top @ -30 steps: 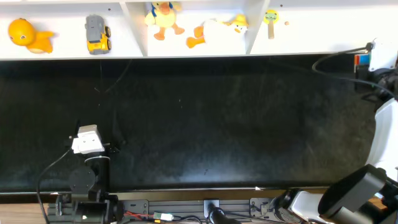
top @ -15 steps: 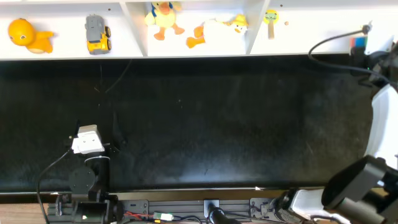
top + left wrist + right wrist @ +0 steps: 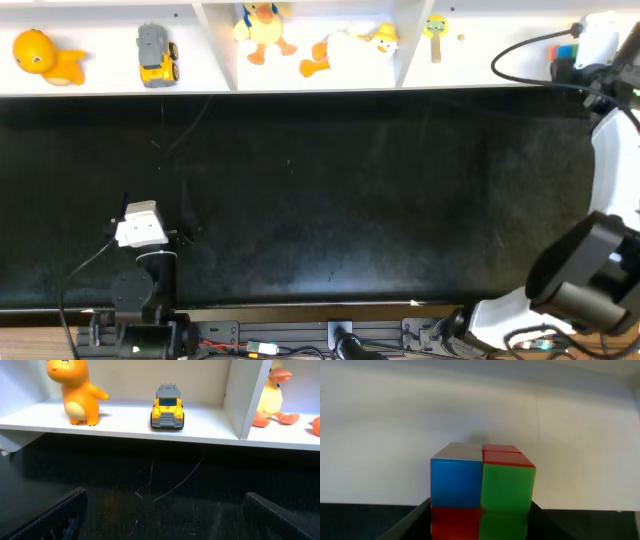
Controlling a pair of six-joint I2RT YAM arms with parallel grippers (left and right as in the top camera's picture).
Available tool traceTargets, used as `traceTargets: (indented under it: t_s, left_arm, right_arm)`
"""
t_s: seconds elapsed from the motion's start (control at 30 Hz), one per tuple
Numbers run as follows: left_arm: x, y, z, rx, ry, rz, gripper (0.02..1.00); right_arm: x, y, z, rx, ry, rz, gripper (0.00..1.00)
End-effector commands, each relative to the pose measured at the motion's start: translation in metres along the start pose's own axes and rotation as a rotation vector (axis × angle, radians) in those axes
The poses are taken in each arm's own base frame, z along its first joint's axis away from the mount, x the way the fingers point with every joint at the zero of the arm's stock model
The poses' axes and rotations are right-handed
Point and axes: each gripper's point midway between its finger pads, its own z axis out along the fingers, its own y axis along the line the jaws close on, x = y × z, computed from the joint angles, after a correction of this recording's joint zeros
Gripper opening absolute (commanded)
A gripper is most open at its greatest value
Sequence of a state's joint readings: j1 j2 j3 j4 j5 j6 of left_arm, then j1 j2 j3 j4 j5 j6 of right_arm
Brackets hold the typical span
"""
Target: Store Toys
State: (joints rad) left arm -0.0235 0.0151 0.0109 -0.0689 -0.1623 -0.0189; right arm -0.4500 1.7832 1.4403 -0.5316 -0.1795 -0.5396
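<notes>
The right gripper [image 3: 480, 510] was at the far right end of the white shelf [image 3: 300, 85]. Its fingers [image 3: 417, 517] were closed against the two sides of a colour cube [image 3: 482, 480] with blue, green, red and grey faces. The cube was held at the shelf's front edge with white shelf surface behind it. Whether it touched the shelf cannot be told.

The left gripper [image 3: 165, 495] was well above the black counter [image 3: 350, 200] at the near left. Its fingers were spread wide and held nothing.

Other toys were already on the shelf. In the left compartment an orange figure [image 3: 77, 392] stood beside a yellow toy truck [image 3: 167, 406]. In the middle compartment a yellow duck plush [image 3: 262, 30] sat to the left of a white plush duck [image 3: 350, 48] lying on its side. Just right of the next divider there was a small yellow toy [image 3: 435, 30].
</notes>
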Motion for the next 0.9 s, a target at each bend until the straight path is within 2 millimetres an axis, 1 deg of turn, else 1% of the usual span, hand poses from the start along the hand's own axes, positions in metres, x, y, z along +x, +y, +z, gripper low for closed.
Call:
traceTargets:
  t_s: [0.03,0.27,0.63,0.8,0.9]
  left_arm:
    - [-0.001,0.003,-0.001,-0.016,-0.009,0.020,0.998]
    - [-0.001,0.003,-0.001,-0.016,-0.009,0.020,0.996]
    - [-0.001,0.003,-0.001,-0.016,-0.009,0.020,0.998]
    - [-0.001,0.003,-0.001,-0.016,-0.009,0.021,0.998]
    - [-0.001,0.003,-0.001,-0.016,-0.009,0.020,0.998]
  right_arm:
    - [-0.016,0.003,0.006,-0.013,-0.031,0.005,0.360]
    - [-0.015,0.006,0.016,-0.019,-0.031,0.007,0.367]
    - [-0.022,0.004,0.016,-0.012,-0.058,0.034,0.378]
    - [-0.027,0.011,0.016,-0.056,-0.083,0.056,0.384]
    - [-0.030,0.010,0.017,-0.052,-0.097,0.078,0.382]
